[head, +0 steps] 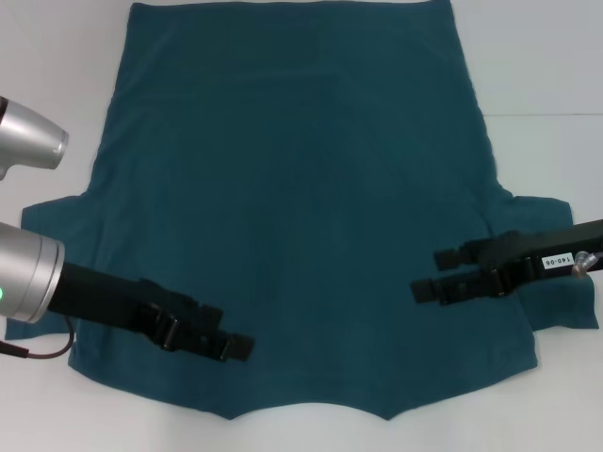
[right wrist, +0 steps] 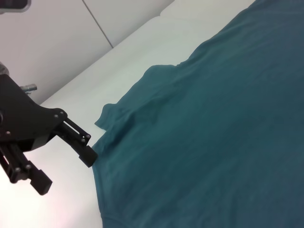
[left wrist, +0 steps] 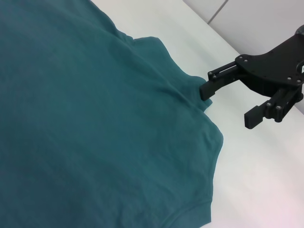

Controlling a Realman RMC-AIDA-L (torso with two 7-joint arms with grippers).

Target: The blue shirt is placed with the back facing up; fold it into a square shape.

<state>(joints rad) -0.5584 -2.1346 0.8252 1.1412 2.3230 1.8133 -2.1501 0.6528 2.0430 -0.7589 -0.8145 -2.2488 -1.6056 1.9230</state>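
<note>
Blue shirt [head: 301,217], flat on white table [head: 57,414]; left gripper [head: 226,341] and right gripper [head: 435,273] parted, empty, over its lower corners.

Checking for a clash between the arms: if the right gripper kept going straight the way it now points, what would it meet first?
Nothing solid soon, it seems. The right gripper, open, points across the blue shirt toward the robot's left. The left gripper lies nearer the robot, probably off that line; height above the cloth is unclear.
</note>
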